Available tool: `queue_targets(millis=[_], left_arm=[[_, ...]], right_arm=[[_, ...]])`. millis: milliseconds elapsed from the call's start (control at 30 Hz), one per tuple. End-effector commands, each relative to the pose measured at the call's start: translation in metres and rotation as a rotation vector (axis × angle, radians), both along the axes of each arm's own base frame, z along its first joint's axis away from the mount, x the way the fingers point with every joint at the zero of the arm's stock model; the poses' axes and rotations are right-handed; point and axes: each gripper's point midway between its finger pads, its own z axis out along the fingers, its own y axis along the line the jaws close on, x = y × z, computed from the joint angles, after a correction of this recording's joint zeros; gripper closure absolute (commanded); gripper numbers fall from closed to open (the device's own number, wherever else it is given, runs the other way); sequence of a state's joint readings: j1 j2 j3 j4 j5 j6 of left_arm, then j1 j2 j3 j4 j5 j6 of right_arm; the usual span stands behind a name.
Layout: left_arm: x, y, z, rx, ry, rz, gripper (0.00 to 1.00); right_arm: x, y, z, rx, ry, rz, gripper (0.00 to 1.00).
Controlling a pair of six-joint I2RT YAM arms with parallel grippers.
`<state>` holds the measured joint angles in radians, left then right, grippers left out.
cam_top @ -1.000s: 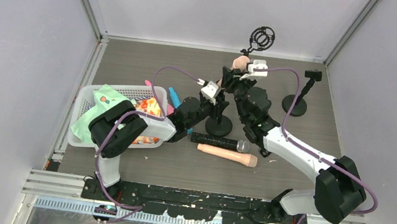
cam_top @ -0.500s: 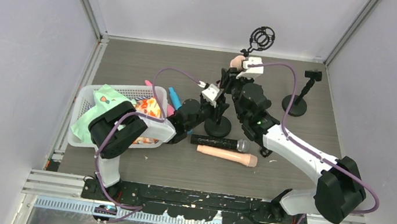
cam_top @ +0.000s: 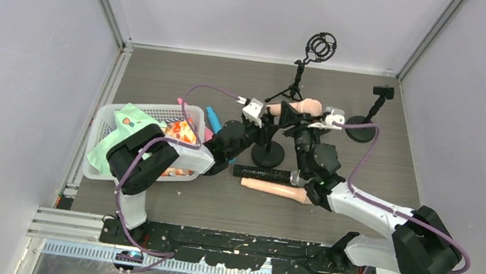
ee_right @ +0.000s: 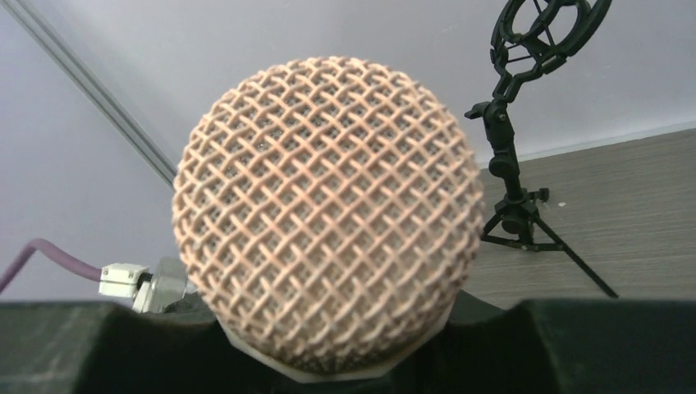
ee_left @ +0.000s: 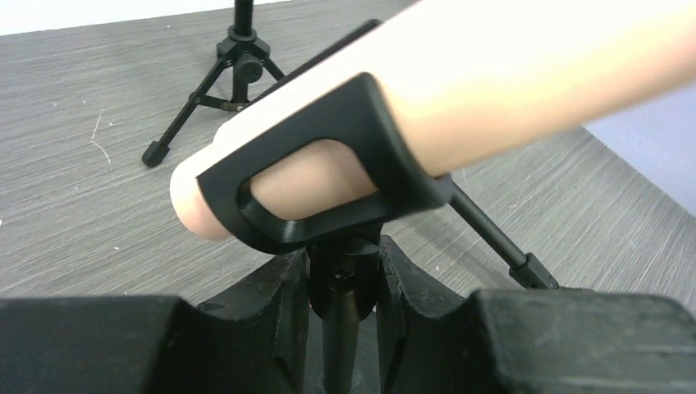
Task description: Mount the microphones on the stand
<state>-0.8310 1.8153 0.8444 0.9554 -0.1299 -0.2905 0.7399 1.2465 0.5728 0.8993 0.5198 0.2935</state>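
Observation:
One peach-beige microphone [cam_top: 309, 107] lies nearly level in the black clip [ee_left: 386, 139] of the round-base stand [cam_top: 267, 155]. Its body [ee_left: 525, 74] runs through the clip in the left wrist view. Its mesh head [ee_right: 328, 205] fills the right wrist view. My left gripper [cam_top: 270, 113] is shut on the stand's post [ee_left: 343, 283] just under the clip. My right gripper [cam_top: 298, 119] is shut on the microphone near its head. A black microphone with a silver head [cam_top: 269, 174] and a second peach one [cam_top: 278, 190] lie on the table. A blue one [cam_top: 213, 118] lies by the basket.
A white basket [cam_top: 97, 164] with cloth and toys stands at the left. A tripod stand with a ring mount [cam_top: 319, 47] is at the back; it also shows in the right wrist view [ee_right: 525, 49]. A small round-base stand [cam_top: 363, 127] is at the right.
My right gripper has swung the peach microphone's head from the back toward me and to the right, at nearly the same height. The left gripper has stayed on the post.

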Motion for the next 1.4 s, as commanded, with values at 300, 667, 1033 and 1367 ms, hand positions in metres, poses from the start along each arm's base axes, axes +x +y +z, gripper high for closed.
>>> queue_targets(millis=[300,667,1033,1367], left_arm=[[-0.010,-0.005,0.072,-0.256,-0.052,-0.051,0.43],[-0.002,-0.005,0.077,-0.260,-0.076,-0.021,0.71],[-0.004,-0.007,0.077,-0.179,-0.150,-0.052,1.00],[-0.012,-0.012,0.081,-0.118,-0.228,-0.113,1.00]], right_arm=[[-0.013,-0.005,-0.083,-0.071,0.136,-0.051,0.99],[-0.018,-0.006,-0.081,-0.075,0.133,-0.034,0.99],[-0.019,-0.009,-0.094,-0.225,0.234,-0.039,0.99],[-0.015,0.005,-0.156,-0.444,0.448,0.009,0.99]])
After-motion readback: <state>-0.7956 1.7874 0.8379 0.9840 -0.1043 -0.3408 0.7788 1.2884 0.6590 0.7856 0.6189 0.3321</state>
